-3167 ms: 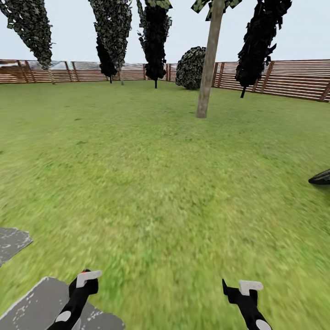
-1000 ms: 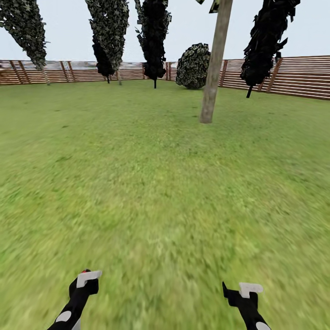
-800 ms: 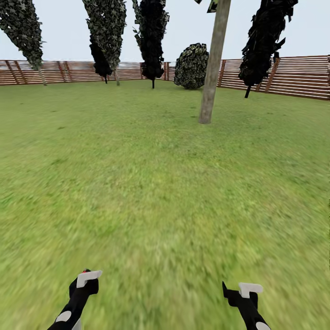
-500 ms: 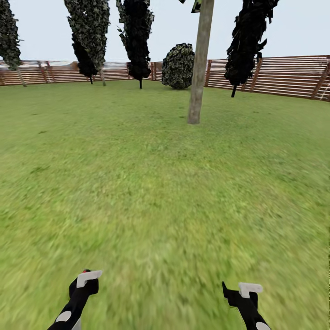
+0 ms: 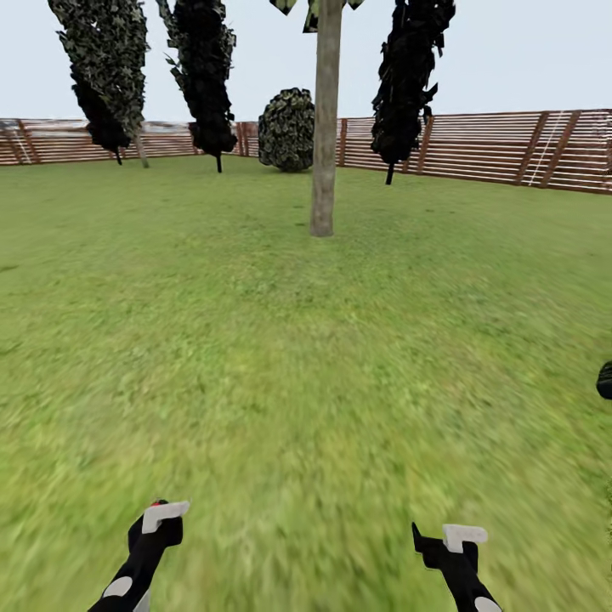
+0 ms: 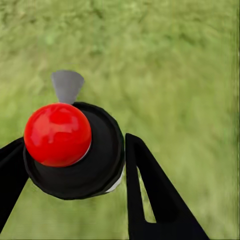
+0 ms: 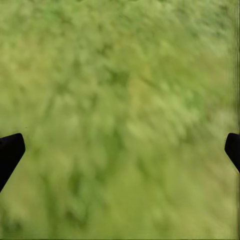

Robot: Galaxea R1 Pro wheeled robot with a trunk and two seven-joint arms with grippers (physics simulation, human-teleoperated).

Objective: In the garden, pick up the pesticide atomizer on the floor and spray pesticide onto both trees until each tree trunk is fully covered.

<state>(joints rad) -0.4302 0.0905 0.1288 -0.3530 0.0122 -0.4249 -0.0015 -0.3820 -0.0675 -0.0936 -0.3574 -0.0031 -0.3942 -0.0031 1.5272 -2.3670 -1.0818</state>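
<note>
No readable text, labels, numbers — no signs anywhere

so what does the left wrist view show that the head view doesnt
Left wrist view: the atomizer from above, a black round body with a red ball top and grey nozzle, between the left gripper's fingers. Head view: the thick tree trunk, the wooden fence, dark columnar trees and a bush. Both show grass under the left gripper.
</note>
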